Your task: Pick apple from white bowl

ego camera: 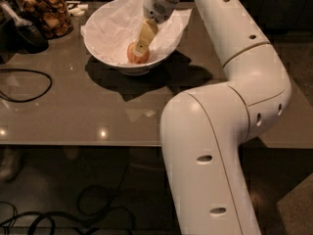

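Down at the bottom of the white bowl, on the crinkled paper lining, sits the apple, a little to the right of the bowl's middle. My gripper is inside the bowl as well, reaching in over its far right rim and slanting down and leftward, so that its tip lies right against the top of the apple. The fruit is directly below and just in front of that tip rather than off to one side. Whether my gripper is wide, narrow or already closed on the apple I cannot tell from this angle. Being round, the apple has no long axis to line up with, so I judge that, if the grip is still to be made, the coming move turns only on going lower around the apple and closing on it. I have just the one arm, so there is no nearer hand to choose. Left of the bowl stands a glass jar of brown snacks. I can read no brand, label or writing anywhere.
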Robot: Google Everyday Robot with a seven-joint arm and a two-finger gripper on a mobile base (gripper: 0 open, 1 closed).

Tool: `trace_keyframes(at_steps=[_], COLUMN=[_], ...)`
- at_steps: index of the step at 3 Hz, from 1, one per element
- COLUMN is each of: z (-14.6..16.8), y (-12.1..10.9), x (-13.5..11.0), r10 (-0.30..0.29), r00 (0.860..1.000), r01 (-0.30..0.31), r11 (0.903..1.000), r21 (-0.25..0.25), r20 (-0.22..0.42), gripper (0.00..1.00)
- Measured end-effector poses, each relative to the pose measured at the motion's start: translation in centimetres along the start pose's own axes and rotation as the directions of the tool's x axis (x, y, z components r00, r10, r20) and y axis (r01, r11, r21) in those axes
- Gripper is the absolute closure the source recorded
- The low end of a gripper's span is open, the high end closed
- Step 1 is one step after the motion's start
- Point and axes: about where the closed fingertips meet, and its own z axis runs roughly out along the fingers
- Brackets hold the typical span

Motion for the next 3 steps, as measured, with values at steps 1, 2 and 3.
trace_keyframes(at_steps=[1, 2, 3], z=[0.8, 1.3, 1.8], y=[-0.1, -0.2, -0.3], x=[0.6, 1.1, 1.1], r10=[0.018, 0.029, 0.024], r00=[1.0, 1.0, 1.0], r01=[-0.018, -0.028, -0.024], r11=[0.9997, 0.9991, 0.999], r21=[-0.019, -0.03, -0.039], r20=[0.003, 0.002, 0.001], gripper=[0.26, 0.27, 0.28])
